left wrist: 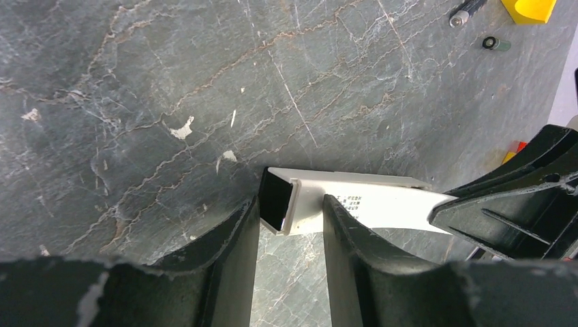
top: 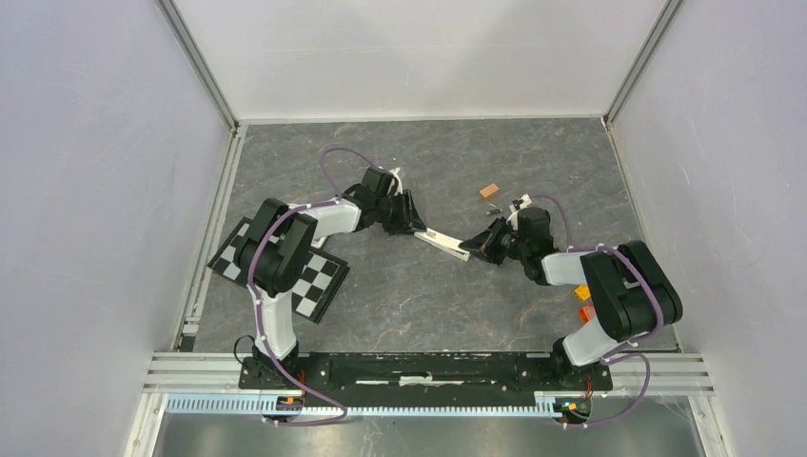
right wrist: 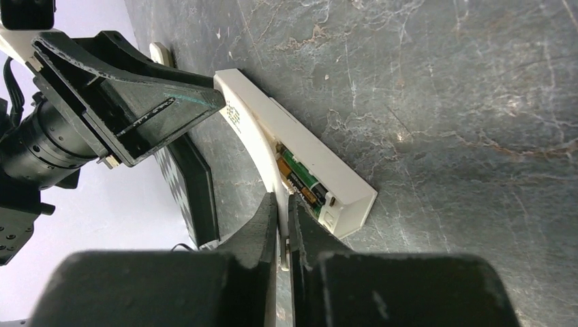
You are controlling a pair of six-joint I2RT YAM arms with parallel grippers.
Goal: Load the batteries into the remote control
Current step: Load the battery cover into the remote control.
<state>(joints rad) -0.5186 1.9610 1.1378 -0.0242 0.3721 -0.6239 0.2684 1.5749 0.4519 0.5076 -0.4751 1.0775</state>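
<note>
Right wrist view: right jaws clenched on a thin white edge of the remote control [right wrist: 341, 185], batteries [right wrist: 300, 178] just beyond them; left jaws grasp its far end.

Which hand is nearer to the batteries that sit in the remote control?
Right. The right hand pinches the remote control just beside the batteries; the left hand grips its far end.
</note>
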